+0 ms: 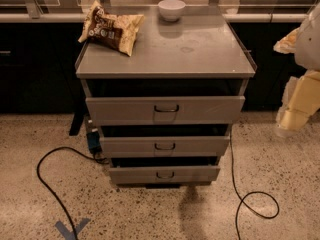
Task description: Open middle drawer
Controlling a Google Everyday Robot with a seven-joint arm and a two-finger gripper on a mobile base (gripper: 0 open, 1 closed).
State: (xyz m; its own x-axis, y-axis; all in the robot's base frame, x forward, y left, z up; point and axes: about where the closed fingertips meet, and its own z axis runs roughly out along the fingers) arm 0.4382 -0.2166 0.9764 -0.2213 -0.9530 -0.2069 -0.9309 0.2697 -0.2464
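The middle drawer (130, 147) is grey metal, flat-fronted, with a small dark wire handle (165, 146) at its centre. It sits level just below the frame's centre, a dark gap above its front. The hand (296, 109) hangs at the right edge, well apart.

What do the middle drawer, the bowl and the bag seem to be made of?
Middle drawer: likely metal, matte grey, with dark wire handle. Bowl: probably glazed ceramic, white, smooth. Bag: crinkled glossy film. Gripper, at the right edge beside the cabinet: cream plastic, apparently.
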